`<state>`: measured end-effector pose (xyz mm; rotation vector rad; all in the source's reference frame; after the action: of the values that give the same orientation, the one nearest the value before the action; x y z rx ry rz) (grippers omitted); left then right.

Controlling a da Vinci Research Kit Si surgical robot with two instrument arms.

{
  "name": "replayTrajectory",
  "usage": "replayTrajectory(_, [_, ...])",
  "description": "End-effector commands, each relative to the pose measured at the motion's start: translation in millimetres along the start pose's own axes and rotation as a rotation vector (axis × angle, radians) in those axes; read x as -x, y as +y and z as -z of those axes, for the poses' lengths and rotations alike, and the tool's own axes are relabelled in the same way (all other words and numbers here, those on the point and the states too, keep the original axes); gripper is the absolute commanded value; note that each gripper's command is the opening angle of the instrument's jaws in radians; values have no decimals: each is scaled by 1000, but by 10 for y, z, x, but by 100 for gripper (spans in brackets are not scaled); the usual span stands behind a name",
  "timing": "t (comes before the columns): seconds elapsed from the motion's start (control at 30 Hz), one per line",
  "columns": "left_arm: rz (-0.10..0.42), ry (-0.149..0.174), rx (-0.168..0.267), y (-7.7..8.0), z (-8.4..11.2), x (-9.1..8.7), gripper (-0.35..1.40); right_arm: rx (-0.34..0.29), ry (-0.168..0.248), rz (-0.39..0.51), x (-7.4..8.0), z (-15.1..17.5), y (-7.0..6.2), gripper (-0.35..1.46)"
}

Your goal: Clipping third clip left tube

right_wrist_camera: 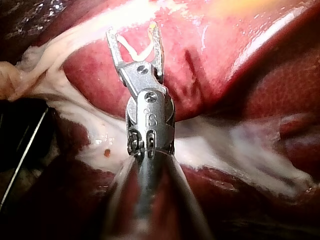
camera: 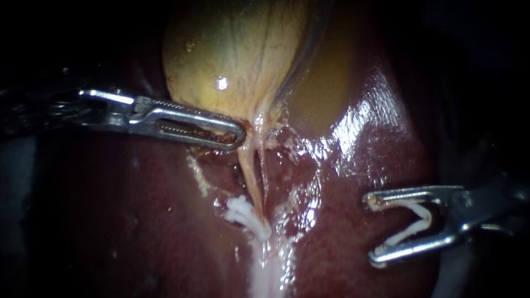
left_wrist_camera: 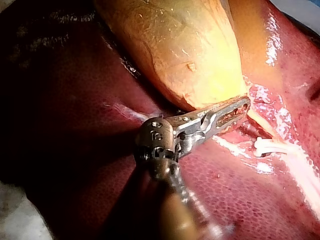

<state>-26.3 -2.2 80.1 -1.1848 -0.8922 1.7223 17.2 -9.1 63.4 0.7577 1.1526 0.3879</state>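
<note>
Clip [camera: 425,218] gripped in wide-spread right instrument [camera: 372,230], apart from left tube [camera: 249,179]; left instrument [camera: 240,135] clamped on gallbladder [camera: 237,49].

Bare liver [camera: 331,237] free between tubes [camera: 254,176] and right instrument [camera: 372,230] with clip [camera: 425,218], left instrument [camera: 237,135] barring gallbladder [camera: 232,49] end

Left instr [camera: 238,135] + right instr [camera: 371,230] = 2; 1 liver [camera: 138,221]; 1 gallbladder [camera: 232,49]; 2 tubes [camera: 248,176]; 1 loaded clip [camera: 408,233]; tube clips [camera: 238,209] bunched, uncountable.

The gallbladder [camera: 232,55] lies on the liver [camera: 138,221], the left instrument [camera: 238,134] at its lower end. Tubes [camera: 249,171] run below it. Well right, over the liver, the right instrument [camera: 372,230] holds a clip [camera: 425,218].
</note>
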Motion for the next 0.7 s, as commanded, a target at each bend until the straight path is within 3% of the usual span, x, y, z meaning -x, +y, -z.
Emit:
replayTrajectory(0.03, [0,-1,2,1,2,0,-35,1,0,0,0,0,0,50])
replayTrajectory(0.23, [4,-4,8,4,27,-5,-35,1,1,-6,0,-1,0,50])
replayTrajectory(0.47, [18,7,-7,21,63,-20,-35,2,1,-6,0,-2,0,50])
replayTrajectory(0.7, [30,9,-9,34,77,-23,-35,3,1,-13,-1,-4,1,50])
